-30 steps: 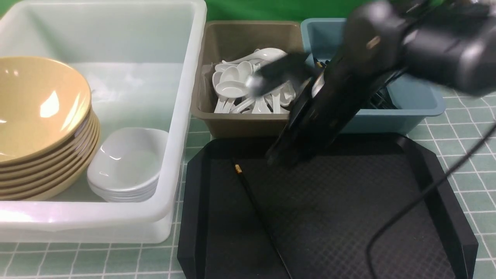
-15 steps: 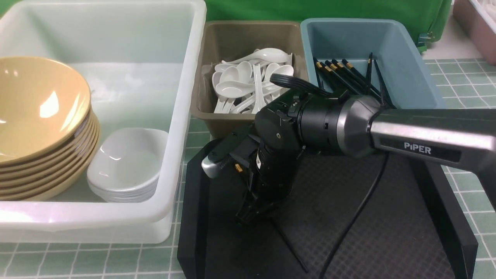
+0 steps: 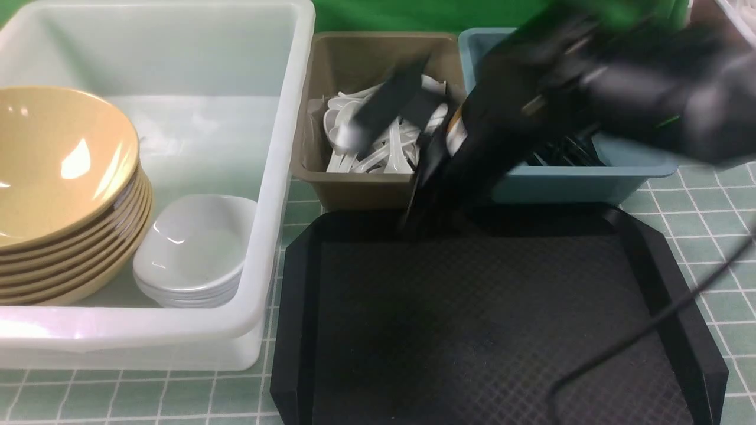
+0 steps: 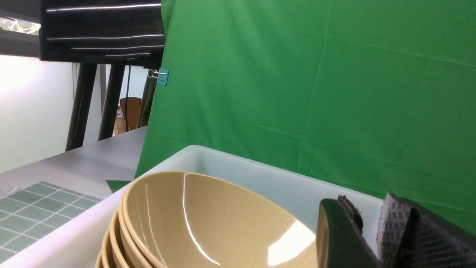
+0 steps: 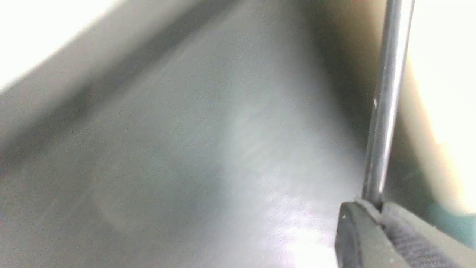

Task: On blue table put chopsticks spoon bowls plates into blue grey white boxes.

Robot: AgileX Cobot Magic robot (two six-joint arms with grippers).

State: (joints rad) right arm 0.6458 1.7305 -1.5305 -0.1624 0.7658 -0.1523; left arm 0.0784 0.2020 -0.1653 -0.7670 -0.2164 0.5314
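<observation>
Front view: the right arm (image 3: 620,88), blurred by motion, fills the upper right of the frame, crossing above the grey box (image 3: 354,189) and the blue box (image 3: 567,183). Its tip points down toward the back rim of the black tray (image 3: 295,295) at centre.

Right wrist view: the right gripper (image 5: 377,204), at lower right, is clamped on one thin dark chopstick (image 5: 385,104). The chopstick rises straight from between the closed jaws to the top edge of the frame. In the front view the blur hides the held stick.

The step in hand looks like carrying this chopstick to the blue box at upper right, where other chopsticks (image 3: 567,156) already lie. The next move likely calls for bringing the tip over that box, laying the stick roughly along the others, and only then letting go. The grey box just beside it, at upper centre, holds white spoons (image 3: 354,136), so drifting that way would misplace the stick.

The white box (image 3: 283,147) fills the left of the frame, holding stacked tan bowls (image 3: 59,159) with white plates (image 3: 189,248) beside them. All the boxes and the tray stand on the tiled surface (image 3: 709,177).

Left wrist view: the left gripper (image 4: 372,219), at lower right, is slightly parted and holds nothing, to the right of the bowls in view.
</observation>
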